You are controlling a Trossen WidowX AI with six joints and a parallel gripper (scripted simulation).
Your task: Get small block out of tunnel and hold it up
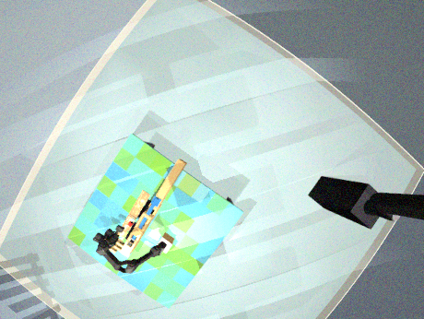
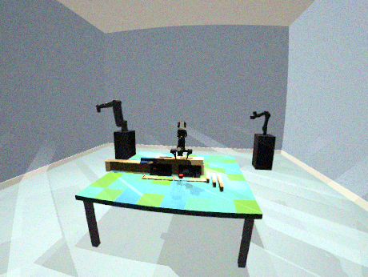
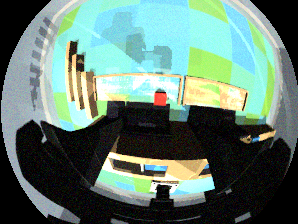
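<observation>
The covered tunnel (image 2: 198, 161) (image 3: 182, 164) is a long wooden box with dark side panels and blue strips showing inside. A long wooden bar (image 1: 172, 179) (image 2: 130, 165) extends from one end. The small red block (image 1: 131, 224) (image 2: 181, 175) (image 3: 160, 98) shows outside the tunnel, low beside its dark panels, at a thin wooden frame (image 3: 140, 75). My gripper (image 2: 182, 157) (image 3: 161, 124) is wide open and empty, above the tunnel. In the wrist view the red block shows beyond the fingertips. The block's lower part and exact contact with the frame are unclear.
Several loose wooden rods (image 2: 214, 180) (image 3: 80, 85) lie beyond the tunnel end opposite the long bar. A second thin wooden frame (image 3: 215, 79) lies alongside the tunnel. The arm base stands across the tunnel from the red block.
</observation>
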